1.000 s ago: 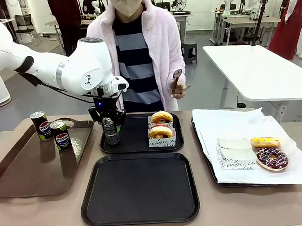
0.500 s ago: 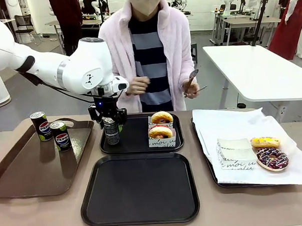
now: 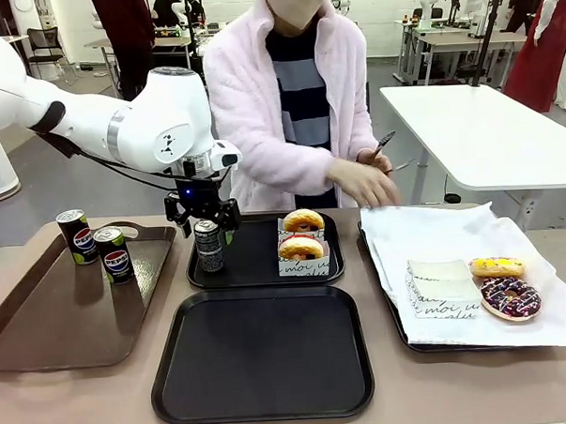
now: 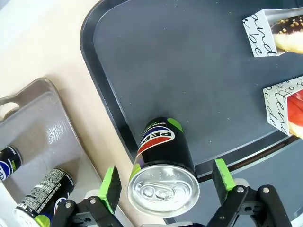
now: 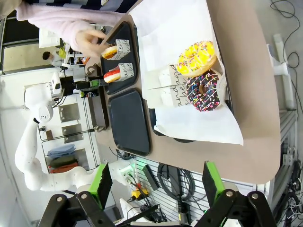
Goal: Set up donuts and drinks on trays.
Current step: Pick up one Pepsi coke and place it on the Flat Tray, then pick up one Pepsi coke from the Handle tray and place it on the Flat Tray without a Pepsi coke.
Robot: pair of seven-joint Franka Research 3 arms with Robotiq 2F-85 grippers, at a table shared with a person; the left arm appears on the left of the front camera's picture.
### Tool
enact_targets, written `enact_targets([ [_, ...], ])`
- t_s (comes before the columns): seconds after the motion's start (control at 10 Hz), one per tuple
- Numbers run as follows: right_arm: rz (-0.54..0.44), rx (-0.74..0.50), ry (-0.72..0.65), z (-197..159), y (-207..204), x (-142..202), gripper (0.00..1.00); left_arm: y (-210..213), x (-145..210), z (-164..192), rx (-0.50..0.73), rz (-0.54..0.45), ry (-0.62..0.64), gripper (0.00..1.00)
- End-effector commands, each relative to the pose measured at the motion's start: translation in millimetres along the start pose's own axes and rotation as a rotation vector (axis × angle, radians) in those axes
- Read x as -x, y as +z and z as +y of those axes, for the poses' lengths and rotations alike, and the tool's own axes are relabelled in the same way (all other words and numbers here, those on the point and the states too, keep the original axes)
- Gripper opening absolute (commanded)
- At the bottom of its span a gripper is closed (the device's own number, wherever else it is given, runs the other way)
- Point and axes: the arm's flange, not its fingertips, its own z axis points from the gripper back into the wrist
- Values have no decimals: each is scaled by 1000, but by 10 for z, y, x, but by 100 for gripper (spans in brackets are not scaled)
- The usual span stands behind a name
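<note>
The soda can (image 4: 163, 175) is black, with a red, white and blue Pepsi roundel, a lime-green patch beside it and a plain silver top whose pull tab lies flat. From the front, the side facing the camera reads as pale grey print on black (image 3: 207, 246). It stands upright on the far black tray (image 3: 257, 271), in that tray's left part, just inside the raised rim.

The left gripper (image 4: 166, 182) hangs straight above the can with a green pad on either side. A gap shows between each pad and the can wall, so the jaws are released and grasp nothing; in the front view it sits just over the can's top (image 3: 207, 232).

On the same tray, to the can's right, two donuts (image 3: 302, 235) sit in white printed paper sleeves, one behind the other. The near black tray (image 3: 263, 401) lies in front. To the left, two Pepsi cans (image 3: 95, 245) stand upright on a glossy brown tray (image 3: 44, 326).

On the right, a yellow donut (image 3: 497, 266) and a chocolate-sprinkle donut (image 3: 510, 298) lie on white paper beside a flat sleeve (image 3: 439, 288). The person's hand (image 3: 362, 182) reaches toward that paper, holding what may be tongs; they are too small to be sure.

The right gripper (image 5: 156, 182) has its jaws spread wide, nothing between them.
</note>
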Motion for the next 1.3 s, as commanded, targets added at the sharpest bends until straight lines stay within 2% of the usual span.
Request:
enact_targets([
  [0.0, 5, -2, 0, 5, -1, 7, 100, 197, 61, -2, 12, 6, 13, 100],
  [0.4, 5, -2, 0, 5, -1, 7, 100, 1093, 893, 241, 58, 16, -97, 100],
  [0.5, 5, -2, 0, 5, -1, 7, 100, 1235, 1168, 365, 76, 8, -112, 100],
  [0.7, 5, -2, 0, 5, -1, 7, 100, 1370, 1505, 550, 105, -12, -123, 100],
  [0.9, 5, -2, 0, 5, -1, 7, 100, 1378, 1704, 736, 134, -30, -103, 100],
  [1.1, 5, -2, 0, 5, -1, 7, 100, 1368, 1735, 839, 133, -26, -86, 100],
  [1.2, 5, -2, 0, 5, -1, 7, 100, 1444, 1686, 735, 100, -14, -90, 100],
])
